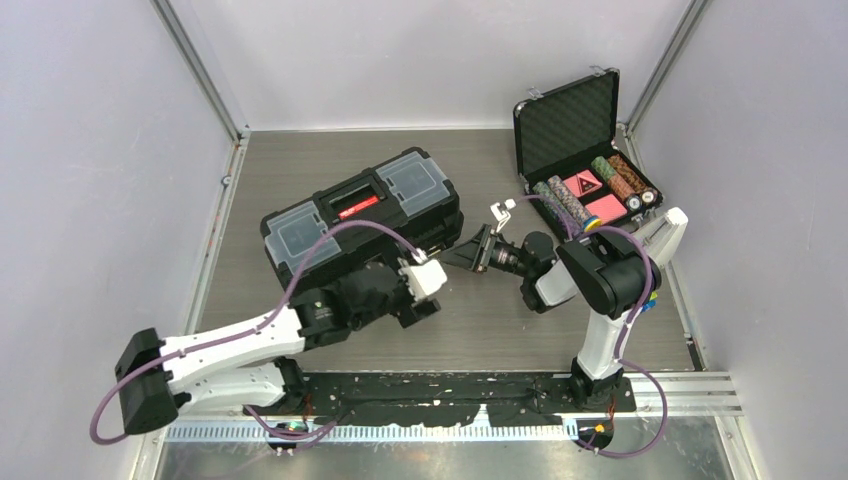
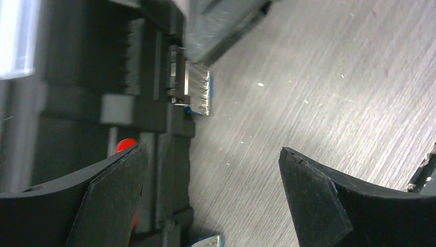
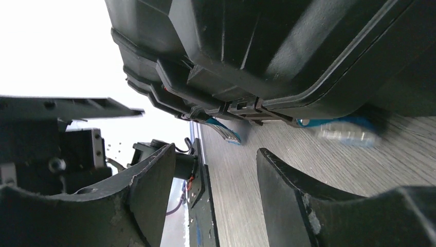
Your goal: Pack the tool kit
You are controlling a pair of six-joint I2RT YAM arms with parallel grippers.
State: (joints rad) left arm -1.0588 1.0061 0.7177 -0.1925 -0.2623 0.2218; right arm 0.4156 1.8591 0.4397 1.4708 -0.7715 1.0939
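The black toolbox (image 1: pixel 360 215) stands slanted at mid-table, lid down, with a red handle (image 1: pixel 358 206) between two clear-lidded compartments. My left gripper (image 1: pixel 410 300) is open and empty, low at the box's near front side. In the left wrist view (image 2: pixel 212 154) the box wall (image 2: pixel 77 103) is at the left, and a blue and silver latch (image 2: pixel 198 90) sticks out ahead. My right gripper (image 1: pixel 462 255) is open and empty, pointing at the box's right end. In the right wrist view (image 3: pixel 215 152) the box (image 3: pixel 267 46) looms above, with blue latches (image 3: pixel 226 131) near the tabletop. No loose hand tools show.
An open foam-lined black case (image 1: pixel 585 150) of poker chips stands at the back right. White walls with metal posts close in the wooden table (image 1: pixel 500 320) on three sides. The two arms' wrists lie close together in front of the box.
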